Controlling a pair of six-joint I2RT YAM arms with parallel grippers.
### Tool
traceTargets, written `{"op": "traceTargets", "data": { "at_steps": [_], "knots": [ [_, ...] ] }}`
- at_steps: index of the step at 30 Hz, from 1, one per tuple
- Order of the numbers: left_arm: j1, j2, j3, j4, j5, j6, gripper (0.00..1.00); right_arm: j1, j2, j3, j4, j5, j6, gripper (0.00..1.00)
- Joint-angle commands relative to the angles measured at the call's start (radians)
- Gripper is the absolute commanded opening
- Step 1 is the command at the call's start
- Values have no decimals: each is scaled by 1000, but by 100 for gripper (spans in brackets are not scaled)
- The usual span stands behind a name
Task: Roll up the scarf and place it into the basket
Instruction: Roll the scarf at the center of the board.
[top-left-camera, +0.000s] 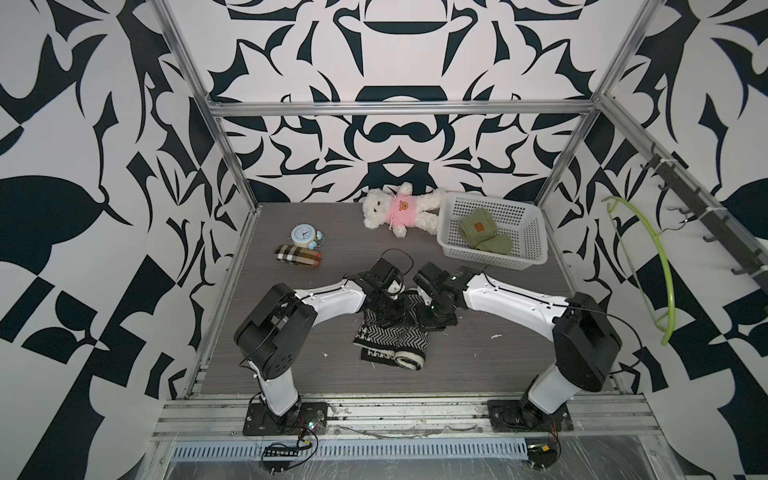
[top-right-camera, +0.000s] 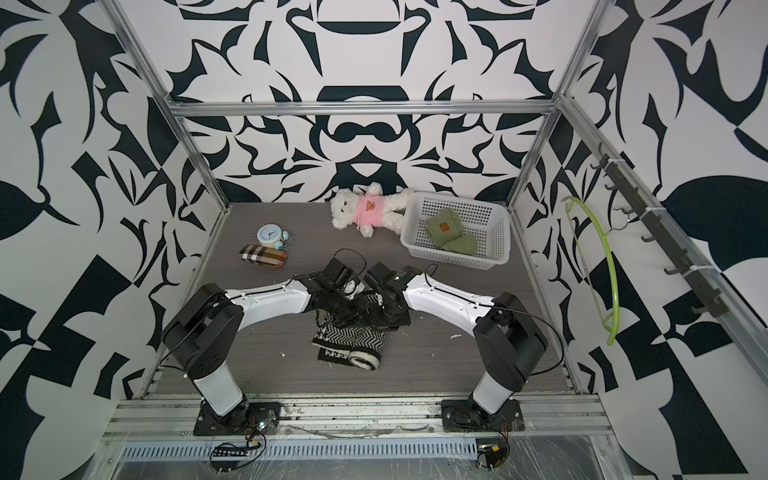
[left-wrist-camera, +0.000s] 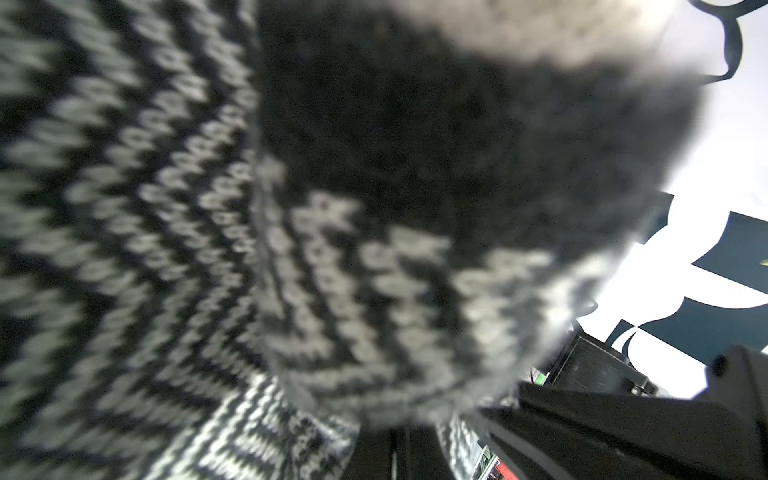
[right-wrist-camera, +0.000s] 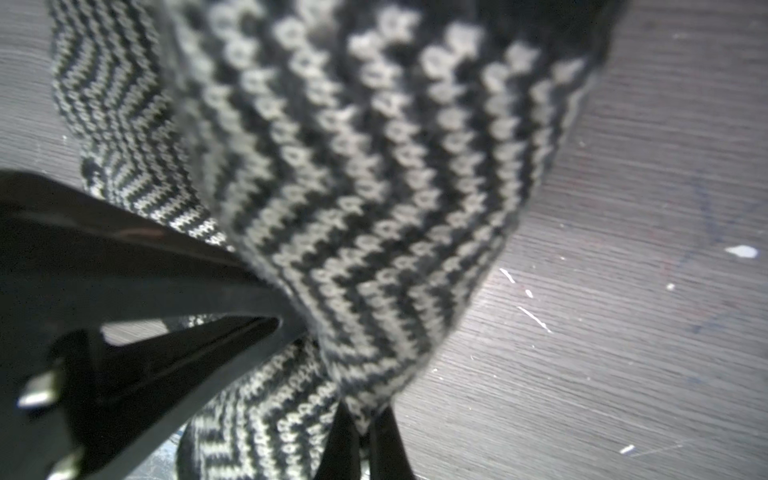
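The scarf (top-left-camera: 392, 336) is a black-and-white zigzag knit lying mid-table, with its near end rolled up. Both arms meet over its far end, which is lifted off the table. My left gripper (left-wrist-camera: 395, 451) is shut, and scarf fabric (left-wrist-camera: 291, 249) bunches right at its tips and fills the view. My right gripper (right-wrist-camera: 365, 436) is shut on a fold of the scarf (right-wrist-camera: 374, 187), which hangs just above the grey tabletop. The white perforated basket (top-left-camera: 528, 241) stands at the back right, apart from both grippers, as both top views show (top-right-camera: 494, 239).
A green knit item (top-left-camera: 482, 235) lies in the basket. A white teddy bear (top-left-camera: 399, 210) in a pink shirt lies beside it. At the back left are an alarm clock (top-left-camera: 302, 236) and a plaid pouch (top-left-camera: 297, 258). A green hanger (top-left-camera: 665, 266) hangs on the right wall.
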Motion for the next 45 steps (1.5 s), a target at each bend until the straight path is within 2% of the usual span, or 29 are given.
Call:
{"op": "traceTargets", "data": {
  "at_steps": [1,2,3,6,12,21,24,29,39,41,42,43,45],
  "knots": [
    [71,15,-76,-68,-66,48,0,7,-77,22,18,27,-3,21],
    [100,13,-104,-68,-72,61,0,5,-87,6,27,36,2,29],
    [123,17,-129,-65,-72,75,0,5,-94,-7,38,46,-2,33],
    [181,37,-197,-55,-77,108,0,1,-111,-44,80,72,3,38],
    [202,77,-286,43,-44,101,0,-4,-30,-74,193,40,7,40],
    [216,82,-317,41,-62,121,0,-1,33,-124,402,-53,43,40],
    [218,91,-315,44,-57,122,0,-1,-2,-181,531,-102,72,41],
    [218,107,-313,52,-55,120,0,2,-43,-260,702,-169,86,50],
    [218,122,-299,51,-47,116,0,3,90,-322,1104,-305,152,53],
    [218,127,-293,48,-45,120,0,6,127,-328,1192,-336,183,51],
    [218,130,-290,47,-45,119,0,10,144,-331,1232,-350,199,45],
    [218,132,-288,49,-43,120,0,13,155,-331,1259,-360,208,38],
    [218,133,-285,52,-40,114,0,24,166,-330,1278,-377,213,15]
  ]
}}
